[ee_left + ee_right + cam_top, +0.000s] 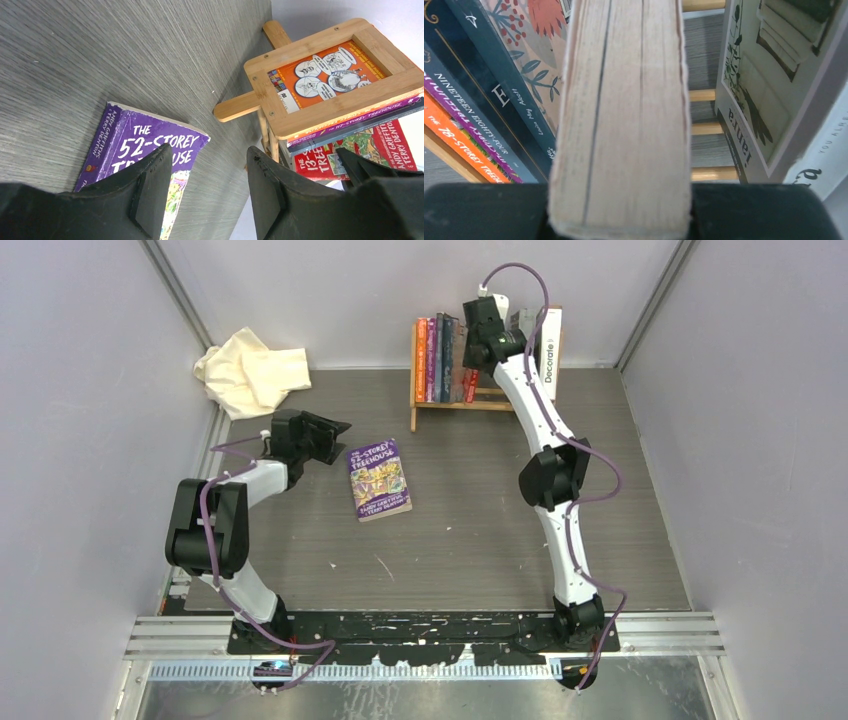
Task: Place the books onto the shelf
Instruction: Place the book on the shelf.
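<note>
A purple book (378, 478) lies flat on the table, cover up; the left wrist view shows it (140, 145) just ahead of my left gripper (207, 190). That gripper (335, 435) is open and empty, hovering left of the book. At the back, the wooden shelf (455, 403) holds several upright books (440, 360), with a white book (550, 355) leaning at its right end. My right gripper (480, 345) is over the shelf, shut on a book whose page edge (624, 125) fills its wrist view. Its jaws sit on either side, between the dark blue book (499, 95) and a white-grey one (764, 85).
A cream cloth (250, 370) lies crumpled at the back left corner. Grey walls close in the table on three sides. The shelf's end frame (330, 85) and slats (704, 130) are close to the grippers.
</note>
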`<move>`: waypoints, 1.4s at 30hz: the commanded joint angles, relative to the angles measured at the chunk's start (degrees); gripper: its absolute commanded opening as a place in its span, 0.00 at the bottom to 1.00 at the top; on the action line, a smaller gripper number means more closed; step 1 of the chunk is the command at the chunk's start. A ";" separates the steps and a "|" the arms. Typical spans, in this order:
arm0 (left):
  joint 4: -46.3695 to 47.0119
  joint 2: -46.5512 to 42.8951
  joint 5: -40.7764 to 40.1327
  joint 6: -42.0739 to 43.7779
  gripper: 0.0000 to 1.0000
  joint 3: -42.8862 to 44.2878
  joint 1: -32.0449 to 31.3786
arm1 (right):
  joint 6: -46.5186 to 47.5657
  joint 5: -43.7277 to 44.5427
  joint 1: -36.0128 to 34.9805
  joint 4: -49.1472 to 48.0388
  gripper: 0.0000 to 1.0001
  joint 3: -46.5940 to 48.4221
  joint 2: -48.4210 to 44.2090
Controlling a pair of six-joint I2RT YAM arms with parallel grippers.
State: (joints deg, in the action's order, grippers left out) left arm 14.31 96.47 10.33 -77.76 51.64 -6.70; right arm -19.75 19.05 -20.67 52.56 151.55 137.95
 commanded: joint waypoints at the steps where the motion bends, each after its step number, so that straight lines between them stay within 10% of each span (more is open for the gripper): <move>1: 2.33 -0.45 1.13 0.02 0.56 2.38 -0.33 | -1.14 -0.36 0.54 -2.29 0.04 4.62 1.04; 26: 4.42 0.66 -0.06 -2.22 0.60 2.13 -2.59 | -0.57 -3.92 1.11 -4.42 0.54 4.50 2.94; 32: 4.42 -0.03 -1.29 -2.53 0.60 1.63 -3.69 | -0.55 -4.12 1.94 -3.88 0.50 1.97 1.99; 38: 4.42 -1.04 -2.59 -3.01 0.59 0.28 -5.22 | 0.07 -3.79 2.12 -4.16 0.12 -0.96 0.50; 42: 3.73 -2.29 -3.49 -2.82 0.59 0.04 -5.74 | 0.96 -5.42 2.08 -4.73 0.06 -0.67 0.23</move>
State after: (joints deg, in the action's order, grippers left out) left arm 15.73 97.27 8.49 -80.60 51.83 -11.84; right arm -19.84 15.27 -18.68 50.17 150.67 142.54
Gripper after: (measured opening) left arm 0.595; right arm 0.269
